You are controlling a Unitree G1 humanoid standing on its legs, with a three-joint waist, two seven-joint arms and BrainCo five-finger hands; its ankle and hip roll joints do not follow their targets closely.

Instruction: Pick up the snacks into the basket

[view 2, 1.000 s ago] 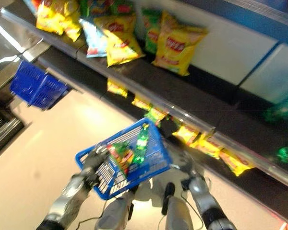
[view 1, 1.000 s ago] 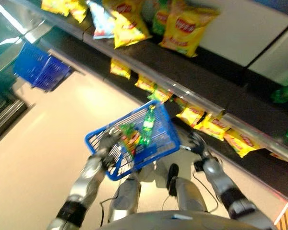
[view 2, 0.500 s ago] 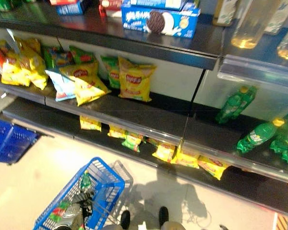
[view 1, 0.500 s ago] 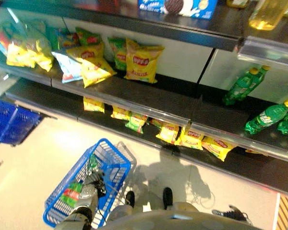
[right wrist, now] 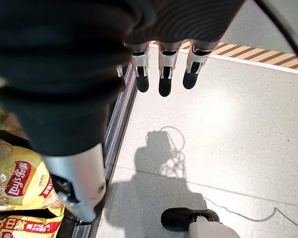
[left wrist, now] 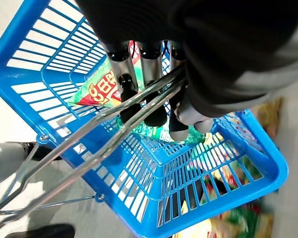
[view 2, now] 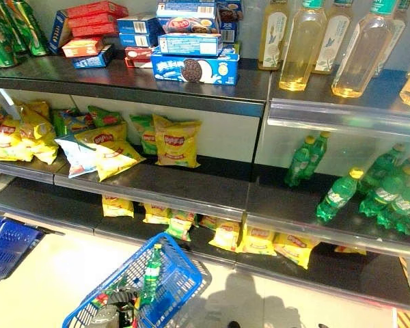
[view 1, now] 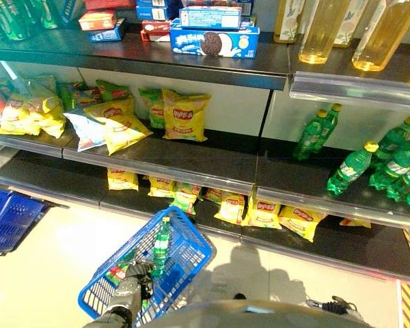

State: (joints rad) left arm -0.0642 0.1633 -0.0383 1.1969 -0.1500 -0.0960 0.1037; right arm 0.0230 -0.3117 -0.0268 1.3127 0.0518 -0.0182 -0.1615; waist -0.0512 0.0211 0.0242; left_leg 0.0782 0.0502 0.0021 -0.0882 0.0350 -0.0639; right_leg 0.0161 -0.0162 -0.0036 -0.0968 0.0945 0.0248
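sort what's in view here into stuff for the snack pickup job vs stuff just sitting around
For the job:
- blue basket, its handles held by the left hand
- chip bags on the shelf

Just there:
- green bottles
- cookie boxes
- second basket

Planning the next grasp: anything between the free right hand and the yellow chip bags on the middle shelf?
Nothing visible blocks it. The right hand hangs open over bare floor, holding nothing. The yellow chip bags lie exposed on the open-fronted dark middle shelf. The left hand grips the blue plastic basket's metal handles.
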